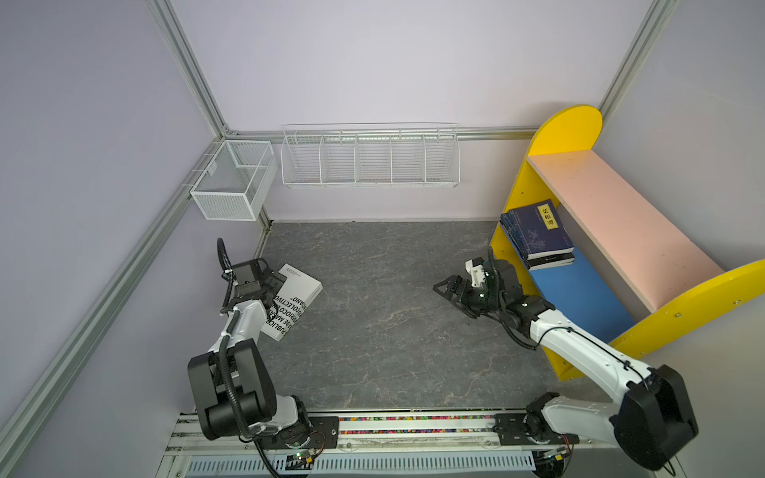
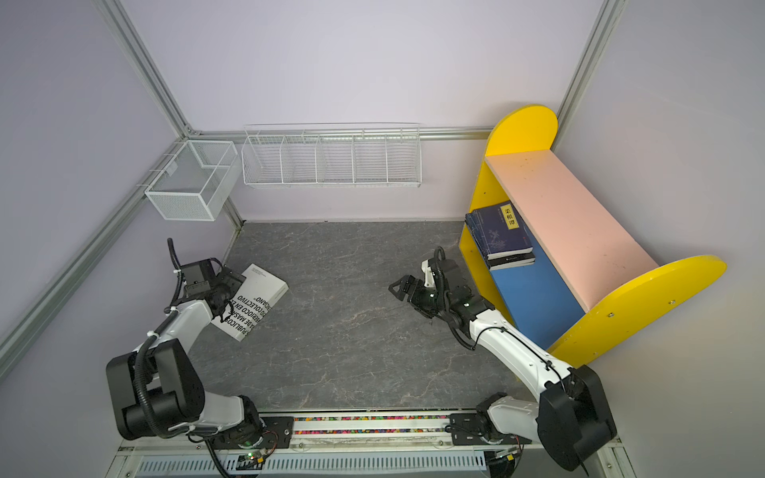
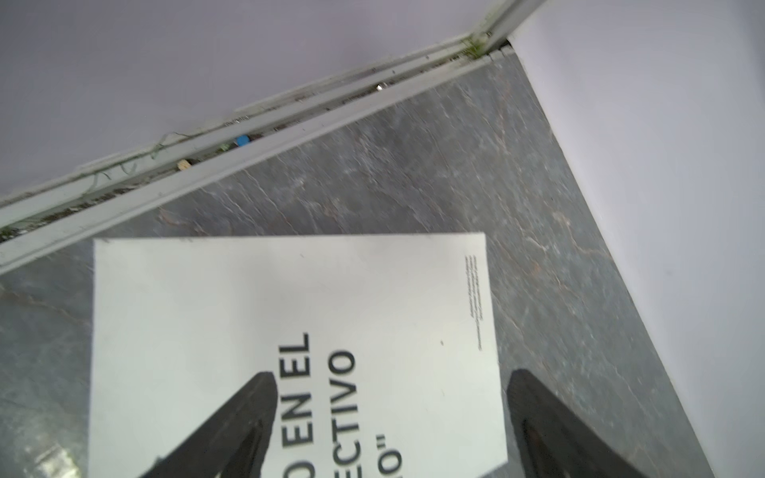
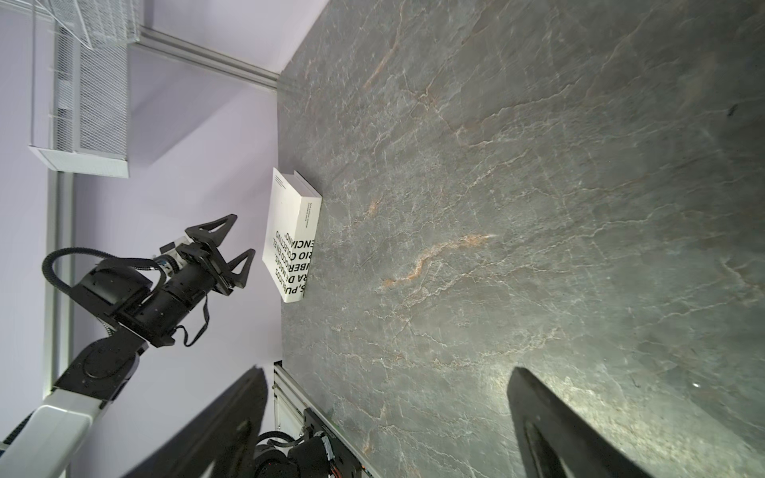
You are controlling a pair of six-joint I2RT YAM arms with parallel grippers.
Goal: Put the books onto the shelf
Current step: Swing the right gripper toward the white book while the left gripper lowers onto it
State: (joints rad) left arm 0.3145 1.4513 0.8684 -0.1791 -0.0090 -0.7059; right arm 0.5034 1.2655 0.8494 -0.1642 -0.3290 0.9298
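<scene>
We see a white mesh box basket (image 1: 223,205) hung on the left wall near the back corner; just beside it, on the back wall, hangs a white wire rack (image 1: 368,165) divided into five compartments; both sit above a grey marbled tabletop (image 1: 385,331); lilac walls (image 1: 372,62) meet at aluminium frame posts (image 1: 186,70); in the left wrist view we make out a small blue scrap (image 3: 242,140) lying in the frame channel.

Robot lab test cell: plain lilac wall panels (image 1: 372,62) set in silver aluminium extrusion framing (image 1: 188,66), grey stone-pattern tabletop sheet (image 1: 393,331) below the black gripper fingers (image 4: 546,426), two white-and-black robot arms (image 1: 579,342) bolted to a slotted metal base rail (image 1: 414,439) behind those fingers. White wire divided rack (image 1: 369,161) hangs on the wall well beyond the fingers.
</scene>
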